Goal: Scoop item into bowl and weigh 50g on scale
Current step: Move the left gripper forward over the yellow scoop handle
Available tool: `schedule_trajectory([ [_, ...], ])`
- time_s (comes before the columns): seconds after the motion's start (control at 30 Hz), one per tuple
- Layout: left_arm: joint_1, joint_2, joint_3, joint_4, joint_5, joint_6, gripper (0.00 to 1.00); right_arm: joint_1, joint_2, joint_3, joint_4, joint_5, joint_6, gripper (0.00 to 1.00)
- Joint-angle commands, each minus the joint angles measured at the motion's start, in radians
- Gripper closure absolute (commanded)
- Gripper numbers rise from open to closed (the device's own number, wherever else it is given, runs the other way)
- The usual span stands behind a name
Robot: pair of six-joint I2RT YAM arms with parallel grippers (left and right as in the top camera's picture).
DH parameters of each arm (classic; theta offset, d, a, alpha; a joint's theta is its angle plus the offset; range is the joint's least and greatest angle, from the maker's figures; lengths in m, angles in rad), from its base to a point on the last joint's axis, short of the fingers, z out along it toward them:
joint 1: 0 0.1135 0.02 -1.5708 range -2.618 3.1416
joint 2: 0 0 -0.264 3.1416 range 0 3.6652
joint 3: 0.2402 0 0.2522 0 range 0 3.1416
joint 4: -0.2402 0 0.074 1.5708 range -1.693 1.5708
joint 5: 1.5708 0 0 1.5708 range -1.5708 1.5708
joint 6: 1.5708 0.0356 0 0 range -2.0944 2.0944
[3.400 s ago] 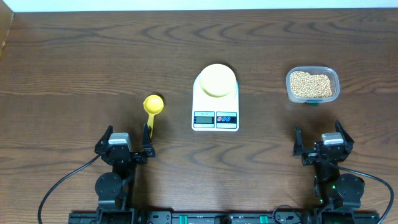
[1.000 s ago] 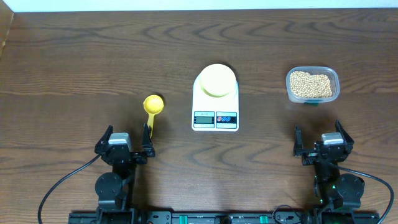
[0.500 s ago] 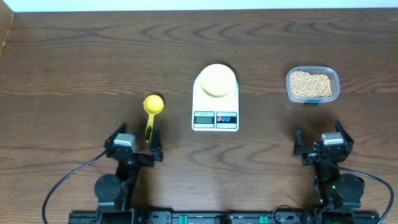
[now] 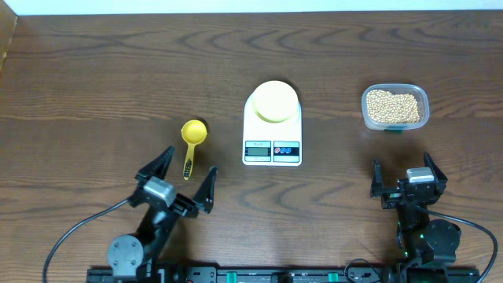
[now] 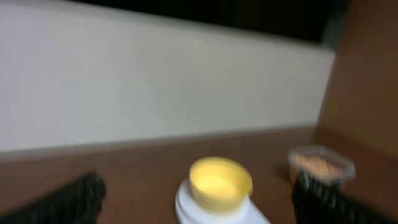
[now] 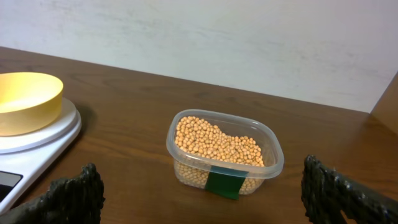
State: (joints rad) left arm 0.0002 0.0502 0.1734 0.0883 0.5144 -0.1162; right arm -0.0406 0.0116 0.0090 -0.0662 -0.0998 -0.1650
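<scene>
The pale yellow bowl [image 4: 273,101] stands empty on the white scale [image 4: 272,149] at the table's middle; both show in the left wrist view [image 5: 220,181] and the right wrist view [image 6: 25,99]. The beans [image 4: 394,106] fill a clear tub [image 4: 422,96] at the right, also in the right wrist view [image 6: 217,142]. A bright yellow scoop [image 4: 192,135] lies left of the scale. My left gripper [image 4: 186,179] is open, raised and tilted, just below the scoop's handle. My right gripper [image 4: 402,176] is open and empty, below the tub.
A white wall [image 6: 249,43] runs behind the table's far edge. The wooden table top [image 4: 94,86] stretches bare to the left and behind the scale.
My left arm has risen and swung forward and right, its fingers still spread wide beside the scoop's handle. The right arm, scale, bowl and tub have not moved.
</scene>
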Motion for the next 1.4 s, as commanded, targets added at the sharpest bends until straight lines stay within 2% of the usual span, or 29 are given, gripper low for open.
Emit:
schedule_trajectory([
  [0.0, 0.005, 0.101, 0.217, -0.208, -0.126, -0.010, 0.02, 0.007, -0.005, -0.003, -0.002, 0.004, 0.011, 0.01],
  [0.1, 0.005, 0.286, 0.424, -0.557, -0.282, -0.032, 0.02, 0.007, -0.005, -0.003, -0.002, 0.004, 0.011, 0.01],
  [0.17, 0.005, 0.414, 0.537, -0.723, -0.335, -0.032, 0.02, 0.007, -0.005, -0.003, -0.002, 0.004, 0.011, 0.01],
  [0.27, 0.005, 0.592, 0.674, -0.864, -0.304, -0.032, 0.02, 0.007, -0.005, -0.003, -0.002, 0.004, 0.011, 0.01],
  [0.4, 0.005, 0.757, 0.729, -0.856, -0.136, -0.032, 0.02, 0.007, -0.005, -0.003, -0.002, 0.004, 0.011, 0.01],
  [0.47, 0.005, 0.826, 0.729, -0.854, -0.098, -0.032, 0.02, 0.007, -0.005, -0.003, -0.002, 0.004, 0.011, 0.01],
  [0.57, 0.005, 0.915, 0.729, -0.850, -0.165, -0.026, 0.02, 0.007, -0.005, -0.003, -0.002, 0.004, 0.011, 0.01],
  [0.67, 0.005, 1.012, 0.729, -0.870, -0.253, -0.093, 0.02, 0.007, -0.005, -0.003, -0.002, 0.004, 0.011, 0.01],
  [0.93, 0.005, 1.311, 0.727, -0.853, -0.303, -0.107, 0.02, 0.007, -0.005, -0.003, -0.002, 0.004, 0.011, 0.01],
  [1.1, 0.005, 1.450, 0.727, -0.771, -0.301, -0.102, 0.02, 0.007, -0.005, -0.003, -0.002, 0.004, 0.011, 0.01],
  [1.27, 0.005, 1.503, 0.727, -0.709, -0.292, -0.014, 0.00, 0.007, -0.005, -0.003, -0.002, 0.004, 0.011, 0.01],
  [1.33, 0.005, 1.519, 0.726, -0.708, -0.288, -0.007, 0.11, 0.007, -0.005, -0.003, -0.002, 0.004, 0.011, 0.01],
  [1.37, 0.005, 1.528, 0.726, -0.707, -0.288, -0.003, 0.12, 0.007, -0.005, -0.003, -0.002, 0.004, 0.011, 0.01],
])
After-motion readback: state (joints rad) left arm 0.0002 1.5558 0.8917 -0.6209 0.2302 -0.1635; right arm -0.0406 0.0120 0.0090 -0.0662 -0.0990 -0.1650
